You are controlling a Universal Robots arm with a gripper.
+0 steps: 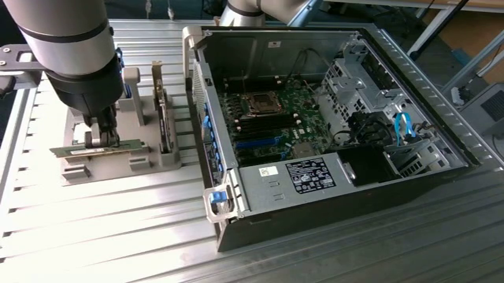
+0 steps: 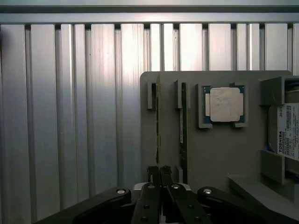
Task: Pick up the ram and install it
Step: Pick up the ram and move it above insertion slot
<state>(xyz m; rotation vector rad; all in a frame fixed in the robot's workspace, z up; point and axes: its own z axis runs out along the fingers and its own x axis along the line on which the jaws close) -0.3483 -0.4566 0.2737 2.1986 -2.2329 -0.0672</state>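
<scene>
The pick-up step is in hand: the gripper [image 1: 101,140] seems pinched on the ram [image 2: 158,126], already lifted out and held just above the grey holder [image 1: 110,171] beside the open computer case [image 1: 260,53].

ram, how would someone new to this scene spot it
At the exterior view's left of the open computer case sits a grey holder. The ram is the long thin green stick gripped by the jaws there. The card beside it is dark and taller.
</scene>
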